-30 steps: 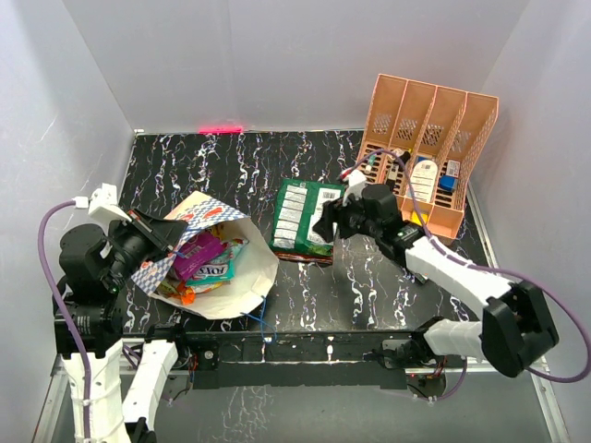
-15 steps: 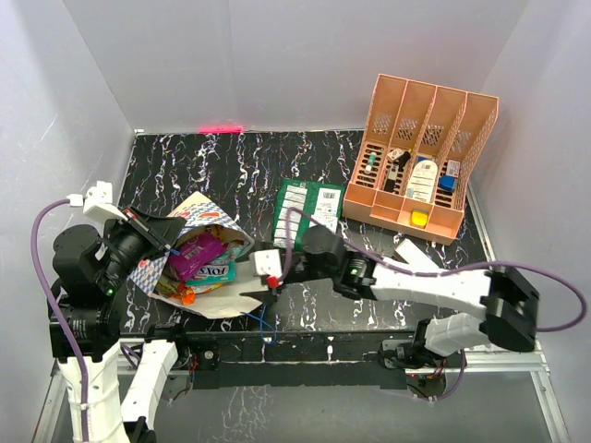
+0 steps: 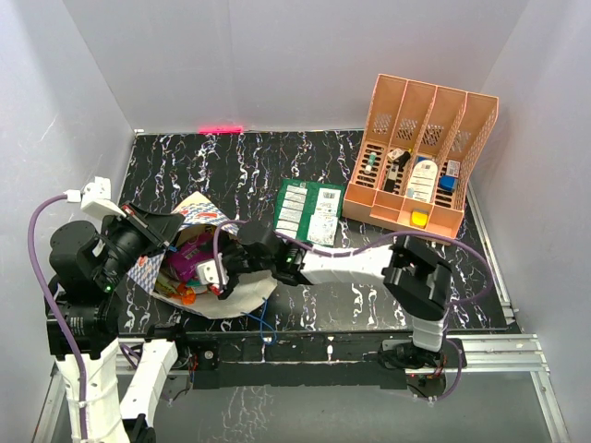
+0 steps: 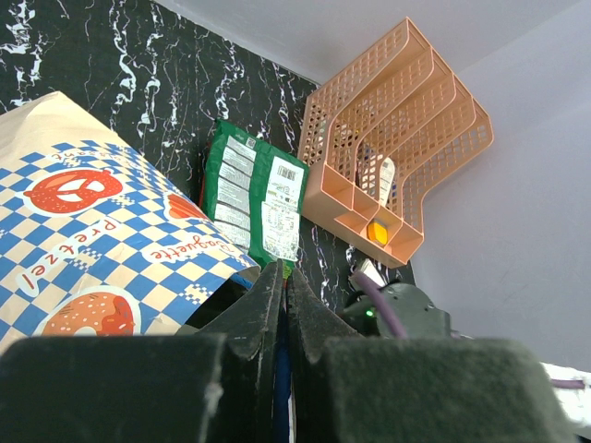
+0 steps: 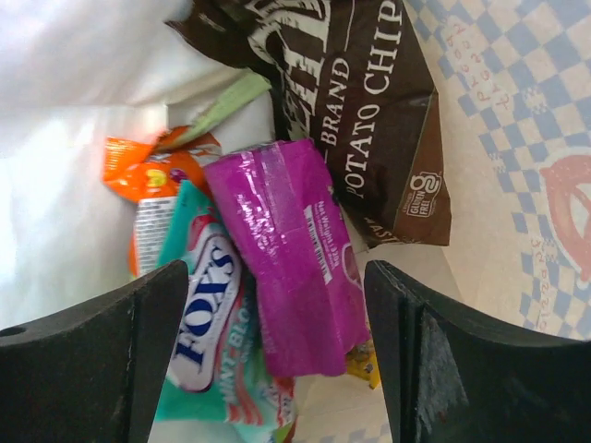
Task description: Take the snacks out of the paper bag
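Right wrist — purple packet (image 5: 291, 254) lies between the spread fingers (image 5: 92, 360).

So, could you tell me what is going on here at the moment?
The left gripper is shut on the rim of the paper bag, holding its mouth open. The right gripper sits inside, open over a purple packet, nothing gripped yet. A green snack packet lies out on the table.

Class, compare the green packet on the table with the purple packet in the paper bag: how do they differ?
The green packet lies out on the table; the purple packet sits inside the paper bag. The green packet touches no other snack; the purple packet rests on a teal packet. Both are glossy snack packets.
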Robot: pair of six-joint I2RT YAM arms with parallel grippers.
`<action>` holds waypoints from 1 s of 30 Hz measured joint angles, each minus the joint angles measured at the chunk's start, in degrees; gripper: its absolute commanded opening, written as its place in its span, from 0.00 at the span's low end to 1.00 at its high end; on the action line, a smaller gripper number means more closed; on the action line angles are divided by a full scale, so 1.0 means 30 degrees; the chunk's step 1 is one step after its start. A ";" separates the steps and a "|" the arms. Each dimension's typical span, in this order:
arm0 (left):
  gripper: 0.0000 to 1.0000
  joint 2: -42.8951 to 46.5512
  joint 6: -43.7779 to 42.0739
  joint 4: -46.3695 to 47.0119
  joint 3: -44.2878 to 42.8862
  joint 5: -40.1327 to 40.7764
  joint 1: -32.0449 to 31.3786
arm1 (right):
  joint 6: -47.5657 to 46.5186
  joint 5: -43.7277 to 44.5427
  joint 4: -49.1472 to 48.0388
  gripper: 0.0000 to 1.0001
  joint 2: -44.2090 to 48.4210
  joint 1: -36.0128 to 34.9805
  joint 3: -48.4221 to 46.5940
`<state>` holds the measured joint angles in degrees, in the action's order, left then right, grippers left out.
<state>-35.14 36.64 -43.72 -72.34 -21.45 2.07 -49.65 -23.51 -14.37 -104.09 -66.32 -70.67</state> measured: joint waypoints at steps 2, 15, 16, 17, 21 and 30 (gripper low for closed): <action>0.00 0.0000 0.0015 -0.0036 0.0000 -0.0007 0.0000 | -0.0685 0.0328 0.0182 0.82 -0.0852 0.0000 -0.0852; 0.00 -0.0029 0.0073 -0.0240 -0.0036 0.0109 -0.0015 | -0.3869 0.2805 0.3031 0.79 -0.6827 -0.0051 -0.7650; 0.00 -0.0051 0.0073 -0.0313 -0.0036 0.0168 -0.0015 | -0.4014 0.3082 0.3184 0.77 -0.7045 -0.0095 -0.7941; 0.00 -0.0066 0.0073 -0.0386 -0.0036 0.0240 -0.0015 | -0.4146 0.3322 0.3315 0.73 -0.7264 -0.0131 -0.8262; 0.00 -0.0066 0.0058 -0.0503 -0.0036 0.0663 -0.0015 | -0.4575 0.4058 0.3548 0.55 -0.7868 -0.0240 -0.9122; 0.00 -0.0175 0.0080 -0.1042 -0.0146 0.1195 -0.0015 | -0.4750 0.4204 0.3942 0.33 -0.7927 -0.0248 -0.9107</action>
<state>-35.66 36.88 -46.85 -72.77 -17.87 2.02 -63.90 -10.90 -2.55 -127.87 -67.07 -98.00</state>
